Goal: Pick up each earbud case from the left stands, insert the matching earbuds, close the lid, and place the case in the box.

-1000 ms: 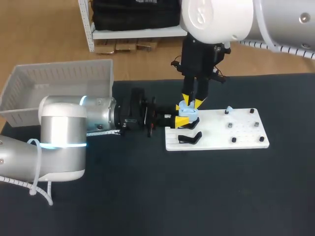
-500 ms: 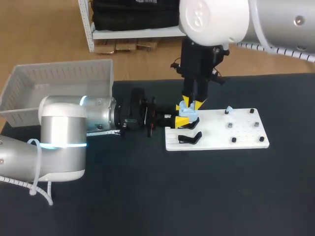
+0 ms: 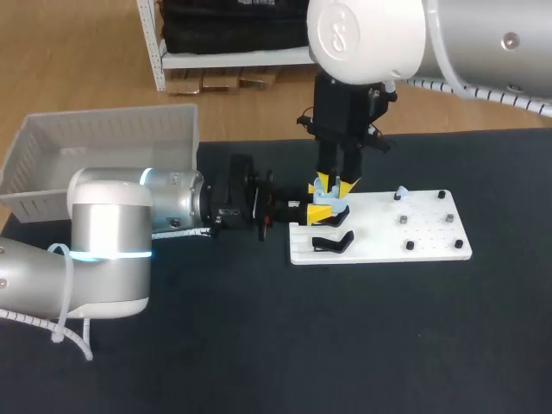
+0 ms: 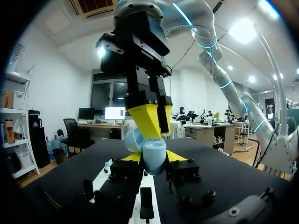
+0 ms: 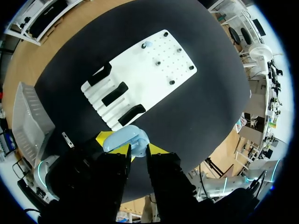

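Just now lowered slightly with the right gripper (image 3: 335,185), grip impossible to tell, onto the rounded light-blue plastic earbud case (image 3: 330,200), clamped in the left gripper (image 4: 153,157) at the white pegged board's (image 3: 423,228) left edge, likely filling or closing it.

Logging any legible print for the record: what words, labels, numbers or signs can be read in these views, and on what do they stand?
No readable text in any view.
On the right arm's joint cap: a grey logo mark, not legible as words.
On the case, the board and the box: no print shows.
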Tool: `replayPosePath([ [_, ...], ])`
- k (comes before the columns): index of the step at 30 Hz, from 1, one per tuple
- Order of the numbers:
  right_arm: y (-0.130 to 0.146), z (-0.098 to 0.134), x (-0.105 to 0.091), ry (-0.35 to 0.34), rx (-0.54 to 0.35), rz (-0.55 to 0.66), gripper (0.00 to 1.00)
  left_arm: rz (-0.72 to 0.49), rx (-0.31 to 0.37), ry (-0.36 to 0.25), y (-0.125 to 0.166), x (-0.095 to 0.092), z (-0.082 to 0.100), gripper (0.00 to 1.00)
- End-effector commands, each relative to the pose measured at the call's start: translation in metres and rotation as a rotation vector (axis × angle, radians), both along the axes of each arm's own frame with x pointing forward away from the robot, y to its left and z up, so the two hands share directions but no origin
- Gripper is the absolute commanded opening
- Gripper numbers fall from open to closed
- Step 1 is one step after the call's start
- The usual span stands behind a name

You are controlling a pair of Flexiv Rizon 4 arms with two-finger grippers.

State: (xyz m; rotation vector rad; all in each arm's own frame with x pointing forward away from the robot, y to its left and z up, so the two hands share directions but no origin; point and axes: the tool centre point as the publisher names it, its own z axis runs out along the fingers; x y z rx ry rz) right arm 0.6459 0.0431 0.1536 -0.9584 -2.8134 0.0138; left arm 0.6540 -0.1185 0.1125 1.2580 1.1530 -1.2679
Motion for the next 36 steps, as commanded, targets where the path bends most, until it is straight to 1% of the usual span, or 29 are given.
replayPosePath([
  [1,-0.001,0.004,-0.003,-0.007,0.014,-0.005,0.6,0.006,-0.003,-0.003,0.0,-0.001,-0.001,0.0],
  [2,-0.002,0.007,-0.005,-0.016,0.021,-0.005,0.64,0.006,-0.003,-0.003,0.0,-0.001,-0.001,0.0],
  [3,-0.003,0.01,-0.007,-0.03,0.037,-0.004,0.63,0.006,-0.003,-0.003,0.0,-0.001,-0.001,0.0],
  [4,-0.004,0.014,-0.011,-0.039,0.042,-0.005,0.56,0.006,-0.003,-0.003,0.0,-0.001,-0.001,0.0],
  [6,-0.01,0.023,-0.017,-0.066,0.074,-0.004,0.5,0.006,-0.003,-0.003,0.0,-0.001,-0.001,0.0],
  [7,-0.015,0.027,-0.019,-0.077,0.093,-0.003,0.49,0.006,-0.003,-0.003,0.0,-0.001,-0.001,0.0],
  [10,-0.03,0.038,-0.022,-0.14,0.158,0.041,0.47,0.006,-0.003,-0.003,0.0,-0.001,-0.001,0.0],
  [11,-0.036,0.041,-0.02,-0.158,0.193,0.07,0.47,0.006,-0.003,-0.003,0.0,-0.001,-0.001,0.0],
  [14,-0.049,0.047,-0.014,-0.238,0.225,0.17,0.47,0.006,-0.003,-0.003,0.0,-0.001,-0.001,0.0],
  [15,-0.053,0.048,-0.01,-0.264,0.227,0.202,0.48,0.006,-0.003,-0.003,0.0,-0.001,-0.001,0.0],
  [16,-0.058,0.049,-0.006,-0.294,0.212,0.221,0.48,0.006,-0.003,-0.003,0.0,-0.001,-0.001,0.0],
  [18,-0.066,0.049,0.004,-0.319,0.214,0.274,0.48,0.006,-0.003,-0.003,0.0,-0.001,-0.001,0.0],
  [19,-0.07,0.048,0.01,-0.335,0.201,0.289,0.48,0.006,-0.003,-0.003,0.0,-0.001,-0.001,0.0],
  [22,-0.083,0.043,0.028,-0.337,0.189,0.325,0.49,0.006,-0.003,-0.003,0.0,-0.001,-0.001,0.0],
  [24,-0.09,0.036,0.039,-0.302,0.172,0.351,0.48,0.006,-0.003,-0.003,0.0,-0.001,-0.001,0.0],
  [27,-0.1,0.023,0.052,-0.268,0.151,0.392,0.48,0.006,-0.003,-0.003,0.0,-0.001,-0.001,0.0],
  [29,-0.108,0.014,0.06,-0.259,0.128,0.414,0.48,0.006,-0.003,-0.003,0.0,-0.001,-0.001,0.0],
  [31,-0.115,0.007,0.067,-0.248,0.132,0.426,0.49,0.006,-0.003,-0.003,0.0,-0.001,-0.001,0.0],
  [32,-0.118,0.004,0.07,-0.243,0.129,0.434,0.51,0.006,-0.003,-0.003,0.0,-0.001,-0.001,0.0],
  [35,-0.123,-0.006,0.077,-0.236,0.131,0.473,0.62,0.006,-0.003,-0.003,0.0,-0.001,-0.001,0.0],
  [36,-0.124,-0.01,0.078,-0.238,0.128,0.492,0.64,0.006,-0.003,-0.003,0.0,-0.001,-0.001,0.0],
])
